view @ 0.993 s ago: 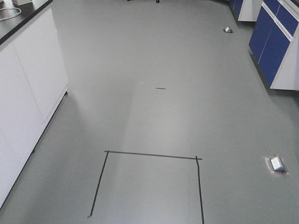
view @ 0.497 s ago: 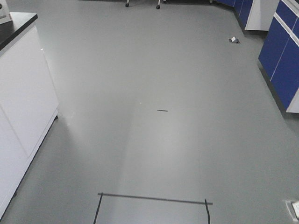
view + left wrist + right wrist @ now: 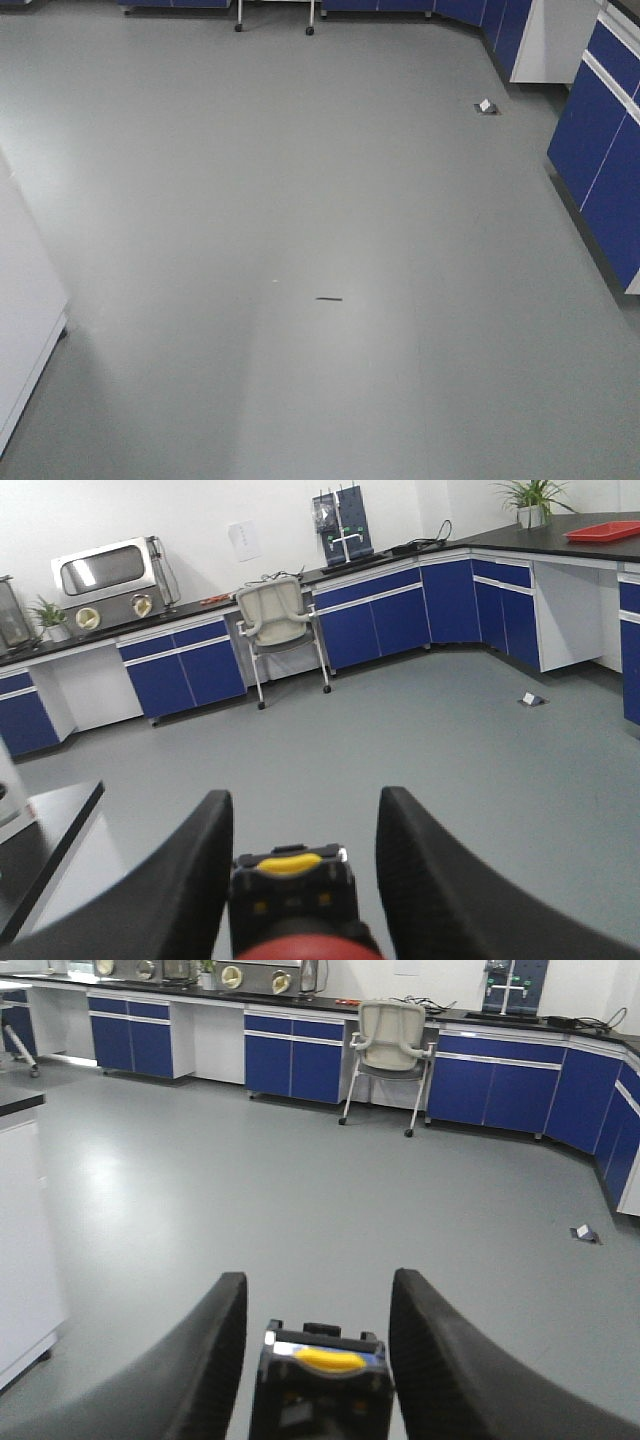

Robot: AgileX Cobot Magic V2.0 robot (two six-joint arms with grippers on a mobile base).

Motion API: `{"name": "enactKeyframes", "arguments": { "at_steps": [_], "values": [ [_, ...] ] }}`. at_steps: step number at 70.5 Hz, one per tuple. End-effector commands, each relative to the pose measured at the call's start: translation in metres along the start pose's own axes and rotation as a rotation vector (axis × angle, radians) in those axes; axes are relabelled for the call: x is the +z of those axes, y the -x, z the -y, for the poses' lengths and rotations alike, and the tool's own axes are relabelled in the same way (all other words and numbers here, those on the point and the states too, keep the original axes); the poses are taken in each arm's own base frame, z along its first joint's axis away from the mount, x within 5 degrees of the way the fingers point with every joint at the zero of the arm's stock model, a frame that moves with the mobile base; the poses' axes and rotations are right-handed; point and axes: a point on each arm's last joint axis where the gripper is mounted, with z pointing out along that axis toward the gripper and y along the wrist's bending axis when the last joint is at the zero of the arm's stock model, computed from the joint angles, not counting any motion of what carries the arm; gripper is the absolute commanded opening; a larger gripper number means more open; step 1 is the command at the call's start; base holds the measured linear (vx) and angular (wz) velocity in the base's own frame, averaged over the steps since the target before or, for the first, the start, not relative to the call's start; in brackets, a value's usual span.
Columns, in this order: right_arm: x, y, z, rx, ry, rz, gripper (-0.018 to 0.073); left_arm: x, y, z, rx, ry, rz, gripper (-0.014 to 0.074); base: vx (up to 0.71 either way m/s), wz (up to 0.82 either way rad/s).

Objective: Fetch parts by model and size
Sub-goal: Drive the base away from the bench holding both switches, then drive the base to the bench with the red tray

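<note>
The room was a laboratory with a grey floor (image 3: 300,180). Blue base cabinets (image 3: 600,170) lined the far and right walls, and a white cabinet (image 3: 25,330) was cut off at the left edge.

A red tray (image 3: 600,530) lay on the far right counter; its contents could not be made out. A steel glass-fronted box (image 3: 105,575) stood on the far left counter, its interior unclear.

The left gripper (image 3: 302,815) had its black fingers (image 3: 190,880) closed on the black body of the red-capped push-button switch (image 3: 292,895). The red cap was cut off at the near edge.

The right gripper (image 3: 320,1290) clamped the second push-button switch (image 3: 322,1385) in the same way. A yellow piece showed at the far end of this switch, and its cap was out of view.

An office chair (image 3: 392,1032) stood at the far counter. A floor socket box (image 3: 486,106) and a short dark mark (image 3: 329,298) lay on the floor, well apart.
</note>
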Motion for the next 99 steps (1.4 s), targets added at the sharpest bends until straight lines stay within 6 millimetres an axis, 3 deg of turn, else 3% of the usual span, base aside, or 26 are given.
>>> {"name": "enactKeyframes", "arguments": {
  "at_steps": [1, 99],
  "values": [
    [-0.0014, 0.0157, 0.0013, -0.008, -0.011, 0.096, -0.0005, 0.0001, 0.0136, -0.0017, 0.006, -0.001, 0.083, -0.0006, 0.57, -0.16],
    [-0.0014, 0.0156, 0.0013, -0.008, -0.011, 0.095, -0.0005, 0.0001, 0.0136, -0.0017, 0.006, -0.001, 0.083, -0.0006, 0.59, -0.05]
  ]
}}
